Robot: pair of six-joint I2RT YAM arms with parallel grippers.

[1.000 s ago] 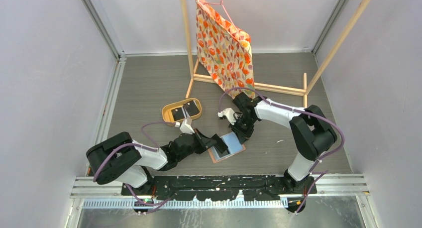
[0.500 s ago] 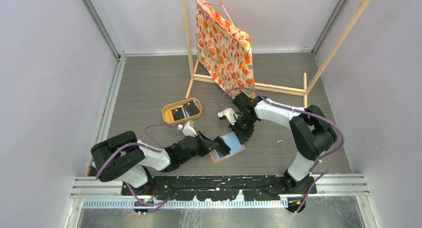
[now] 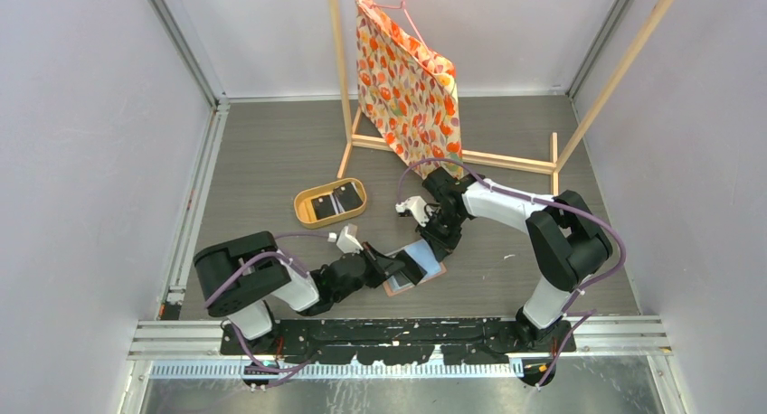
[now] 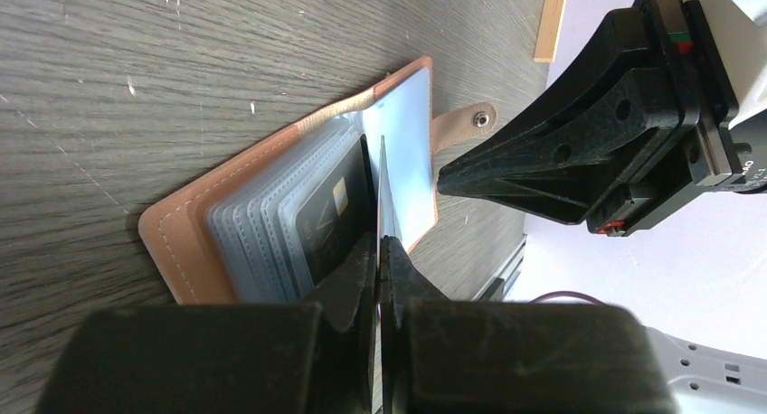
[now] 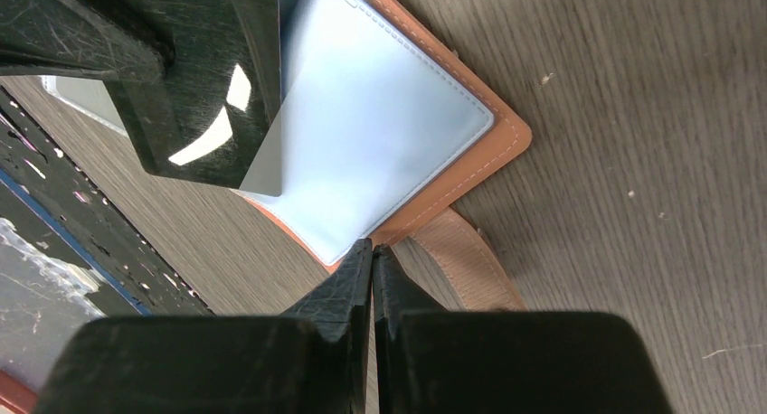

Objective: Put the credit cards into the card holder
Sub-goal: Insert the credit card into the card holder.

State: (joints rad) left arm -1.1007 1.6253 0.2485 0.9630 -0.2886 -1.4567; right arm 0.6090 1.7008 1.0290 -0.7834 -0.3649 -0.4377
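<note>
Card [image 4: 383, 192] edge-on in left pincer [image 4: 378, 251]

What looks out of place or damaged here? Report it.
Nothing stands out. The salmon-brown leather card holder lies open on the table, and the thin plastic card gripped in the left jaws meets it edge-on.

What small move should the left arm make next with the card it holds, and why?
Probably ease the left pincer forward so that the credit card slides into the gap beside the filled sleeve. The card is tilted nearly flat, its front edge at the open card holder, and the shut right pincer rests on the holder's edge by the snap tab.
</note>
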